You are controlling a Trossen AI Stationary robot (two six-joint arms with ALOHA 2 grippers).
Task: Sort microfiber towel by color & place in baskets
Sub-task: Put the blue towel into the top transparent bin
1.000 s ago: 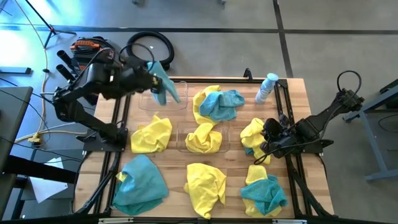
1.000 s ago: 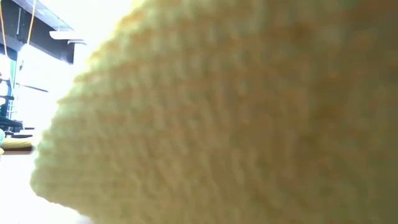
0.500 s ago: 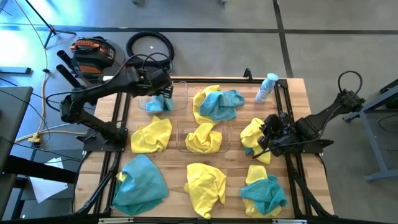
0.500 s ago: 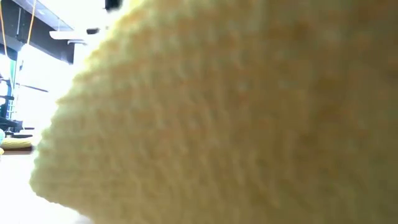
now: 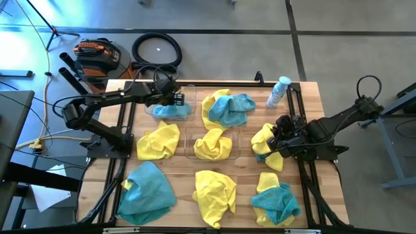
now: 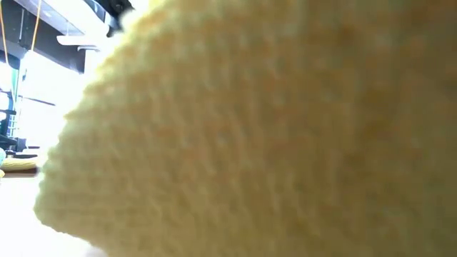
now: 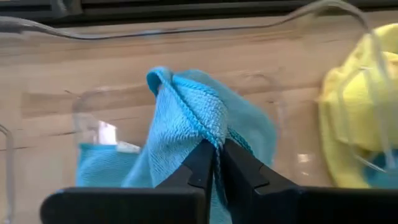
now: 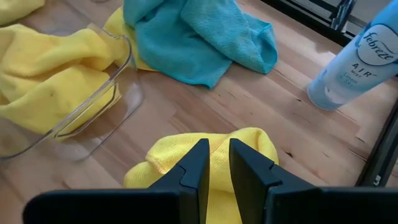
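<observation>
Over the far clear plastic basket point(image 5: 170, 107), the left gripper point(image 7: 216, 163) has its two dark fingers nearly together, pinching a fold of a soft teal-blue towel point(image 7: 186, 118) that sits inside that basket. If the arm lifts before the fingers let go all the way, I think the fuzzy cloth could snag and come back out. Near the table's right side, the right gripper point(image 8: 214, 163) pinches a bright yellow towel point(image 8: 214, 146) with fingers close together. That cloth may drag its neighbour along. A second clear plastic basket point(image 8: 121, 84) holds yellow cloth, and a small light blue spray bottle point(image 8: 348, 65) stands close enough to be bumped.
</observation>
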